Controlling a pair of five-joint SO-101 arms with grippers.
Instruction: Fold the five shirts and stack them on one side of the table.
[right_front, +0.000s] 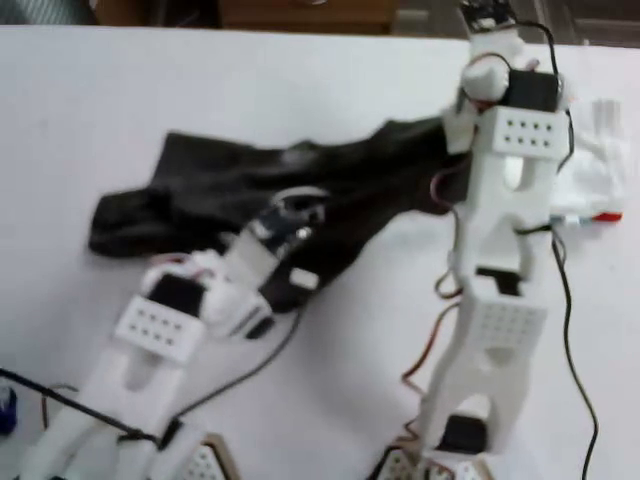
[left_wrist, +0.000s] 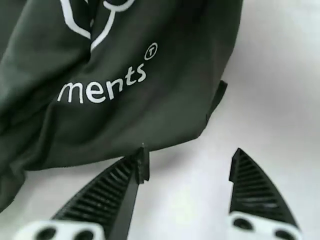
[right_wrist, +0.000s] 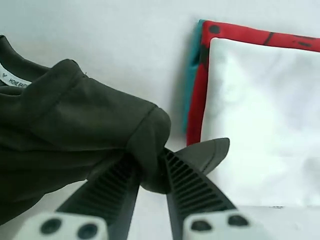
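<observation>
A black shirt (right_front: 250, 185) with white print lies crumpled across the middle of the table, stretched out toward the right. My left gripper (left_wrist: 190, 162) is open just above the table at the shirt's printed hem (left_wrist: 125, 85); one fingertip (left_wrist: 141, 162) touches the hem edge. In the high view the left gripper (right_front: 293, 222) sits over the shirt's near edge. My right gripper (right_wrist: 160, 167) is shut on a bunched fold of the black shirt (right_wrist: 75, 120) at its right end (right_front: 440, 140). Beside it lies a stack of folded shirts (right_wrist: 260, 125), white on top, red and teal below.
The folded stack (right_front: 600, 175) sits at the table's right edge, close behind the right arm (right_front: 505, 200). Cables run along both arms near the front. White tabletop (right_front: 360, 330) lies bare between the two arms and at the far left.
</observation>
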